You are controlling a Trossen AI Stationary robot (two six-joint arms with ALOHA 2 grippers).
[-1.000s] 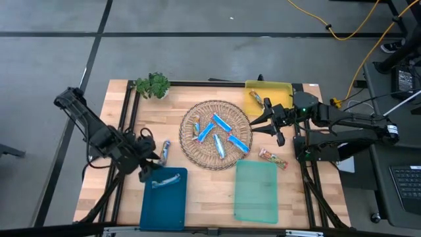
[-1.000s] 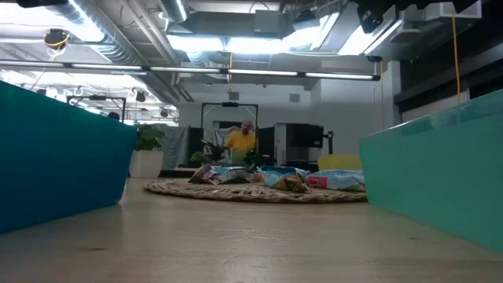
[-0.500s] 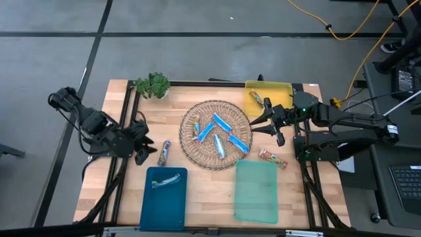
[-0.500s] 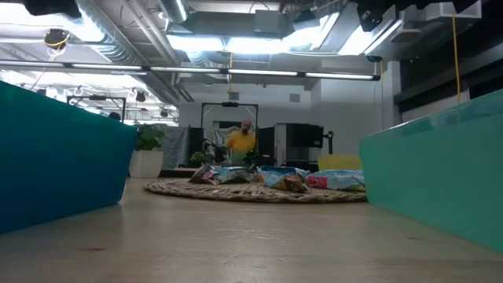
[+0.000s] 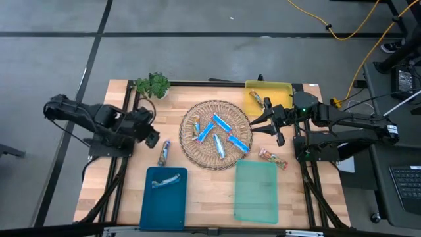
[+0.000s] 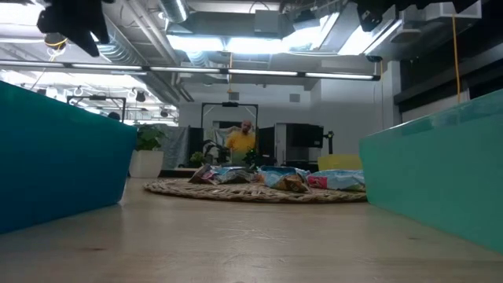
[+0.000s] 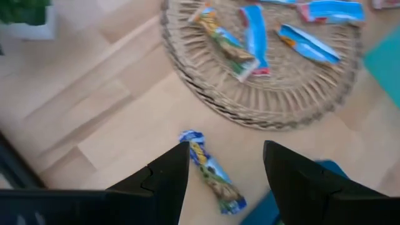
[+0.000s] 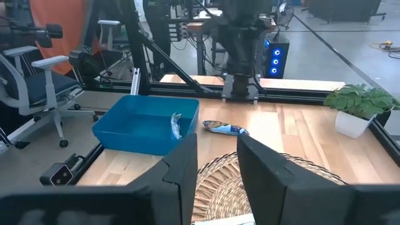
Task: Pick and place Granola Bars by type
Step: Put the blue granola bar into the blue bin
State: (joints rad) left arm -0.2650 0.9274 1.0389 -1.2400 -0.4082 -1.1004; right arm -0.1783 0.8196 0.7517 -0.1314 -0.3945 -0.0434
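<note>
Left gripper (image 5: 150, 135) has pulled back from the blue tray (image 5: 163, 199) since a second ago and now sits left of the wicker mat (image 5: 216, 134), fingers spread apart, holding nothing as far as I see. Right side unchanged.

From my end, working outward from the mat's near side: blue tray near-left of the mat with one silvery bar (image 5: 166, 181) in it; green tray (image 5: 256, 191) near-right of the mat, bare. One orange-brown bar (image 5: 272, 158) lies on the wood just right of the mat, beside the green tray's far corner. One loose bar (image 5: 164, 152) lies just left of the mat, right below the left gripper's fingers (image 7: 164, 177) in the wrist view.

On the mat: several bright blue bars (image 5: 220, 131) plus one mixed-colour bar (image 5: 196, 128) on its left part.

Right gripper (image 5: 268, 125) hangs at the mat's right edge, fingers parted, empty.

Far right of the mat: yellow tray (image 5: 279, 90) with a bar (image 5: 256, 97) inside. Far left: leafy plant (image 5: 152, 85).
</note>
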